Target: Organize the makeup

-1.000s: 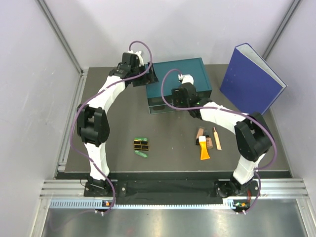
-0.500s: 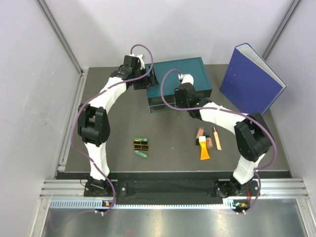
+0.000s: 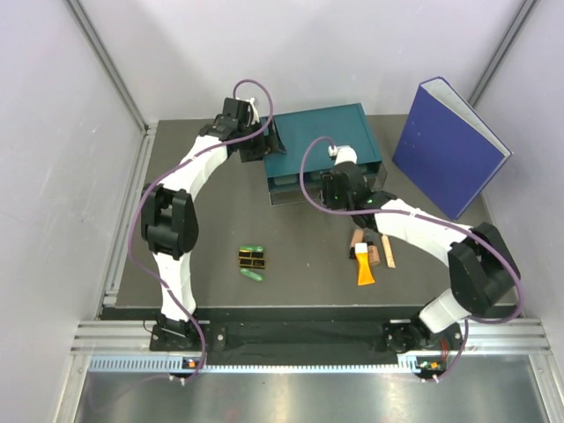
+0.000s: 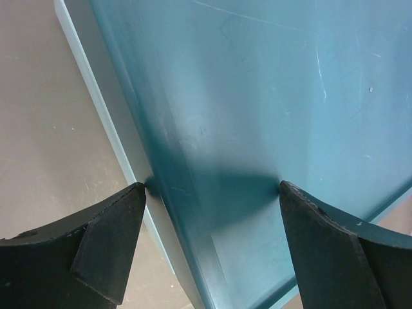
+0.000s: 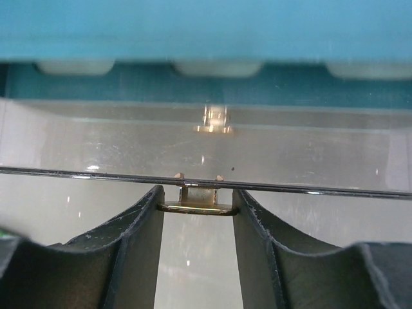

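While the right gripper (image 5: pixel 196 201) clamps the drawer's gold pull (image 5: pixel 196 208), the left gripper (image 4: pixel 211 188) straddles the teal drawer box (image 4: pixel 270 96), jaws wide apart; orange tube (image 3: pixel 365 268) at its five o'clock, black-and-gold cases (image 3: pixel 252 258) at seven.

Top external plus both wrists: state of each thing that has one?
left gripper: open, fingertips against the box top.
right gripper: shut on the drawer handle.
teal plastic drawer box: not fully shut.
clear drawer: partly pulled out.
gold drawer handle: pinched between the right fingers.
big blue binder: closed, standing upright.
orange tube: lying flat.
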